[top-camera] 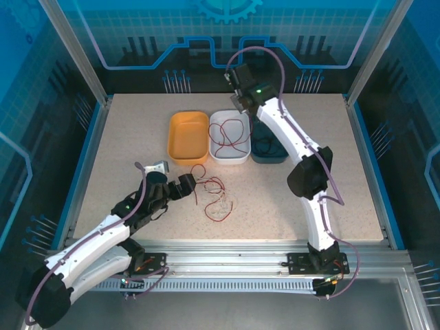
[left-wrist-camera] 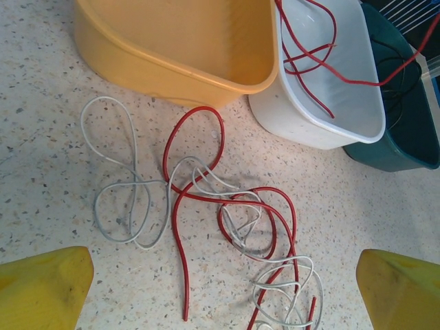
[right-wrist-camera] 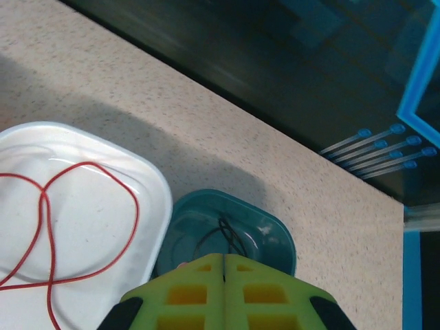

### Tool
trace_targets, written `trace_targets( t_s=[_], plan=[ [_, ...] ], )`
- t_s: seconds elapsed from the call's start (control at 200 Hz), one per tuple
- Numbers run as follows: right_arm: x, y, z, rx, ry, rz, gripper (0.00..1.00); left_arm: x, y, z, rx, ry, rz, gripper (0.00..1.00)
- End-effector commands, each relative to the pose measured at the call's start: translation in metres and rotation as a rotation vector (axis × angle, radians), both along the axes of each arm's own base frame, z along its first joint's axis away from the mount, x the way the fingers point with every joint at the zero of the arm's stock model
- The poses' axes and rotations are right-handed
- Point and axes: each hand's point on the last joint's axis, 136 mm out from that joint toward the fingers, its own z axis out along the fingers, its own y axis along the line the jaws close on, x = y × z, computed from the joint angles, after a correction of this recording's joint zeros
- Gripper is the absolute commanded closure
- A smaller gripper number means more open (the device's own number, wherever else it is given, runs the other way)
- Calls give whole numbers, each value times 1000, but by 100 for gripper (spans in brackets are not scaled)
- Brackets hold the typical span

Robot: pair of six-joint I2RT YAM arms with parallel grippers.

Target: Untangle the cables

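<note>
Fingers [left-wrist-camera: 42, 289] on your left gripper [left-wrist-camera: 220, 292] are spread wide and hold nothing. Past them sit the orange tub [left-wrist-camera: 172, 62], the white tub [left-wrist-camera: 323, 117] with a red cable [right-wrist-camera: 45, 196] inside, and the teal tub [left-wrist-camera: 405, 148]. Your right gripper [right-wrist-camera: 223, 282] has its fingers pressed together, high above the back edge of the white tub. Between the left fingers lies the knot of cables [left-wrist-camera: 230, 206]. Come down slowly, pinch only the red strand [left-wrist-camera: 180, 234] by its loose end, and pull gently away from the white strand [left-wrist-camera: 135, 181].
</note>
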Motion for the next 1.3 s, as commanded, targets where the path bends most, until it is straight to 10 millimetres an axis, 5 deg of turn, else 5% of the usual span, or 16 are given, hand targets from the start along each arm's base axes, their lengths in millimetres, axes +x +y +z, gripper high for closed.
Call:
trace_targets(
  t_s=[0.0,0.2,0.225,0.365,0.715,1.031,1.296],
  plan=[
    [5,36,-4,-95,-48,107,100,8,-8,19,-38,-45,-19,1],
    [8,61,-29,-124,-27,174,100,8,-9,17,-44,-38,-24,1],
    [11,63,-47,-131,1,175,100,8,-9,17,-44,-38,-21,1],
    [11,67,-74,-110,53,181,100,8,-8,17,-42,-41,-18,1],
    [12,32,-134,-61,207,70,100,6,-7,14,-38,-31,-18,1],
    [12,20,-164,-49,283,44,94,6,-8,13,-35,-24,-21,1],
    [16,22,-167,-49,287,48,85,4,-6,12,-30,-17,-18,1]
  ],
)
